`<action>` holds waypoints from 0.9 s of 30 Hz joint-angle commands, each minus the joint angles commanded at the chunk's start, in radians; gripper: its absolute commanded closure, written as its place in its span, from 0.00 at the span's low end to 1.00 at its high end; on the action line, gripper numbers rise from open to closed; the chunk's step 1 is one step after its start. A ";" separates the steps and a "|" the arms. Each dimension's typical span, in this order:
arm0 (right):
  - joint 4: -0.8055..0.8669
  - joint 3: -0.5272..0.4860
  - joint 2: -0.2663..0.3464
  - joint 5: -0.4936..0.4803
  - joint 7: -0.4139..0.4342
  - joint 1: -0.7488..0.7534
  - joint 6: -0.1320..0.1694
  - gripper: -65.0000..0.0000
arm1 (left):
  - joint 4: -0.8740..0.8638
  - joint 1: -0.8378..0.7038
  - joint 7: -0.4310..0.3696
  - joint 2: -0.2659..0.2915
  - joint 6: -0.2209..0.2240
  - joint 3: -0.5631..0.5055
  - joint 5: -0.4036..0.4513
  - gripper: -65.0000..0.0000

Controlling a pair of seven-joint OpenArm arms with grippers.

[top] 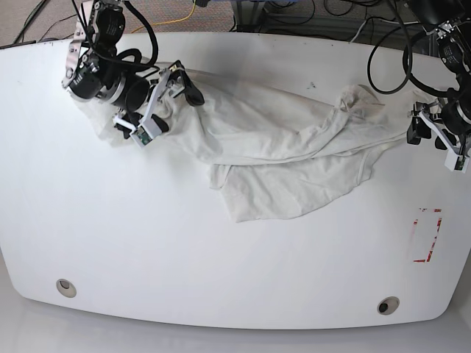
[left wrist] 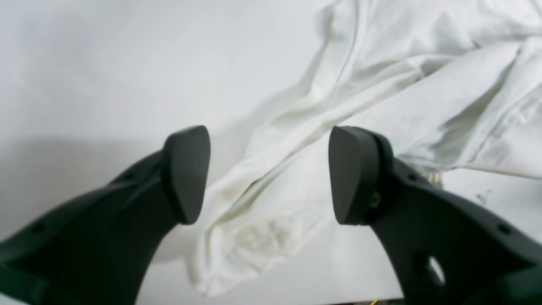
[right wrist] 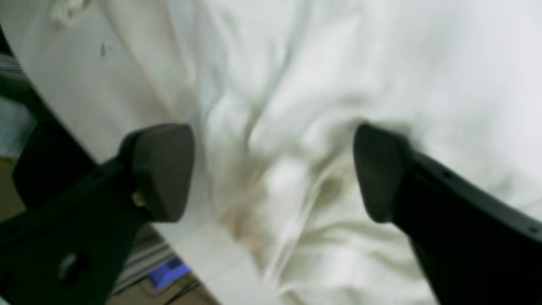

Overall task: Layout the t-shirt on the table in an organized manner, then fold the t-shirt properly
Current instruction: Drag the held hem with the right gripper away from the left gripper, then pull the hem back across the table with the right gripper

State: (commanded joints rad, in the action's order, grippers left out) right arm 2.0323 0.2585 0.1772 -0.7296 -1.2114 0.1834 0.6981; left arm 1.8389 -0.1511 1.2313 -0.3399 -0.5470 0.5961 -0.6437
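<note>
Over t-shirt (right wrist: 296,127), right tool (right wrist: 273,173) wide open, empty.

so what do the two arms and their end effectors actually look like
Both arms are black with silver-grey joint housings and loops of black cable. The right end effector has two matte black fingers ending in rounded, wedge-shaped pads. The left end effector matches, with small holes through its curved black fingers. In the base view, white-edged fittings sit at both wrists.

T-shirt (top: 280,158) on table (top: 147,243), between grippers
</note>
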 joint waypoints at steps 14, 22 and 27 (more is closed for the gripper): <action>-0.319 -0.011 -0.008 0.000 0.061 -0.288 0.000 0.05 | 0.003 -0.072 -0.058 0.005 0.000 0.092 -0.002 0.36; -0.569 -0.124 -0.009 0.126 0.226 -0.450 0.000 0.06 | 0.005 -0.104 -0.054 0.002 -0.003 0.175 -0.005 0.36; -0.707 -0.221 -0.038 0.206 0.334 -0.525 0.000 0.06 | 0.005 -0.155 -0.054 0.006 -0.058 0.176 -0.005 0.36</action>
State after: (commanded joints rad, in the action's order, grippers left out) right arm 1.3249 0.0376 0.1389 -0.5240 -0.8769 -0.3414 0.6981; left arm 1.8435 -0.3061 1.1776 -0.3337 -0.6053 0.7725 -0.6483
